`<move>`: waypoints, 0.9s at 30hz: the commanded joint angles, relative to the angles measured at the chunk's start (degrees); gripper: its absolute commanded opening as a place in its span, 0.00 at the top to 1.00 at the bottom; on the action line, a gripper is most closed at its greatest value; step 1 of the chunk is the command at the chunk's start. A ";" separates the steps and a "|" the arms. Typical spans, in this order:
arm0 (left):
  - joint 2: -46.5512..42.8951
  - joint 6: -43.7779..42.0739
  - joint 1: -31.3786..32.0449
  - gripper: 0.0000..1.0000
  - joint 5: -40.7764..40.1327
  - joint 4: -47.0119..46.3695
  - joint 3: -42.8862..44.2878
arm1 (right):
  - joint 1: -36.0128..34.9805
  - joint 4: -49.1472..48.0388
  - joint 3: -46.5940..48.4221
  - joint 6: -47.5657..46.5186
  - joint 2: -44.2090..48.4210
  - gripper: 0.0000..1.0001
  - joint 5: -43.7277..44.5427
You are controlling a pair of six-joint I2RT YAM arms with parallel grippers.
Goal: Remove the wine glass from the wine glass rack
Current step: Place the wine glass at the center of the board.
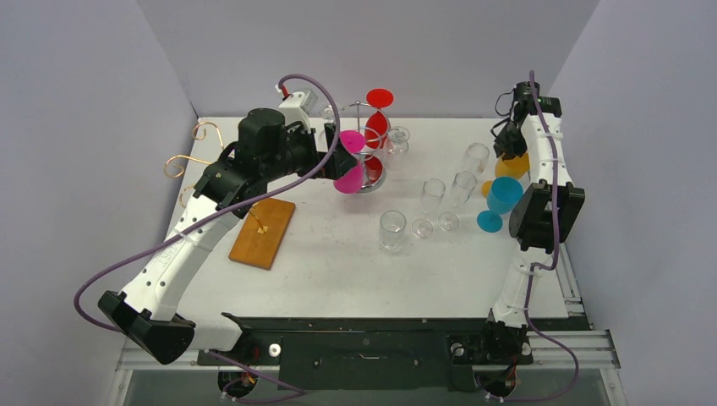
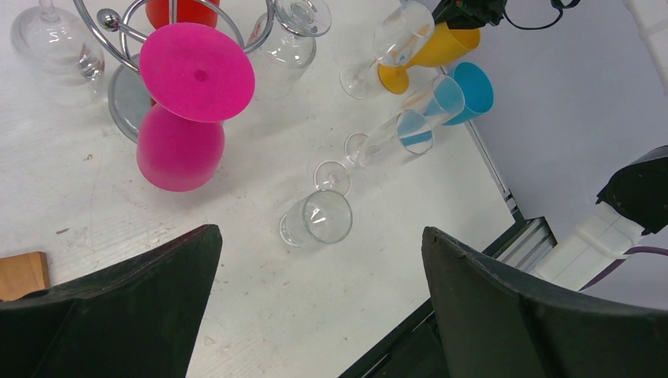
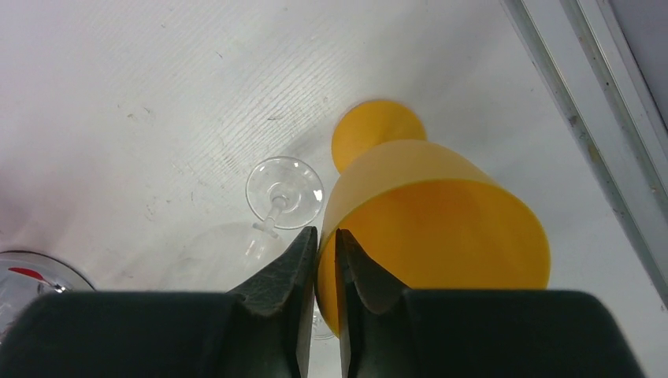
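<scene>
**Top view.**
- Nearest: black mounting rail [image 1: 363, 347] carrying both arm bases.
- Left hand [image 1: 336, 154]: fingers spread wide, just beside the pink wine glass [image 1: 349, 169].
- The pink wine glass hangs upside down on the chrome rack [image 1: 376, 176], far middle of the bench [image 1: 338, 271].
- Same rack: a red glass [image 1: 378, 118]. A clear goblet [image 1: 397, 139] hangs upside down there too.
- Left side: wooden board [image 1: 264, 233] and copper wire curls [image 1: 190, 161].
- Right of centre: tumbler [image 1: 391, 230], flutes [image 1: 433, 196], blue glass [image 1: 500, 201].
- Far right: right hand [image 1: 510, 145] at the top of the orange glass [image 1: 512, 166].

**Left wrist view.** Both fingers stand wide apart with nothing held. The pink glass lies ahead and to the left, its foot resting on the rack's wire arm.

**Right wrist view.** The fingers are nearly pressed together, with only a thin slit between them. The orange rim sits at that slit. I cannot tell whether it is gripped or released.

**Hazards, as judged.**
- A sideways pull on the pink glass could drag the light rack, shake the red glass loose or knock the goblet.
- The smooth bowl may slip from a loose grip.
- The wire arm blocks a straight lift, so the foot must slide clear first.
- If the right hand rises while pinching the rim, the orange glass could topple into the flutes.
</scene>
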State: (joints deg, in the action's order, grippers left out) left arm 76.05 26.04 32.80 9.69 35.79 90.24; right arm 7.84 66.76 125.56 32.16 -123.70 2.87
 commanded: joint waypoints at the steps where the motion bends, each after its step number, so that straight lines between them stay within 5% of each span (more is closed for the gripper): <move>1: -1.04 -0.73 -0.19 0.04 0.91 -3.32 -0.21 | 0.24 -0.28 1.20 -0.43 -1.41 0.87 3.04; 15: -0.37 -0.32 -0.19 0.04 1.38 -3.62 0.12 | 0.27 2.02 6.85 0.32 2.78 0.69 3.76; 27: 1.69 3.81 -0.19 0.04 -2.22 -4.18 2.01 | 0.51 0.39 2.13 0.55 14.53 0.52 5.81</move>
State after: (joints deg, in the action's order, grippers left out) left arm 77.03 27.35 32.80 10.37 35.14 89.62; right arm 7.90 68.31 128.42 32.36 -118.21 6.55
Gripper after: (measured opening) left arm 0.964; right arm 0.454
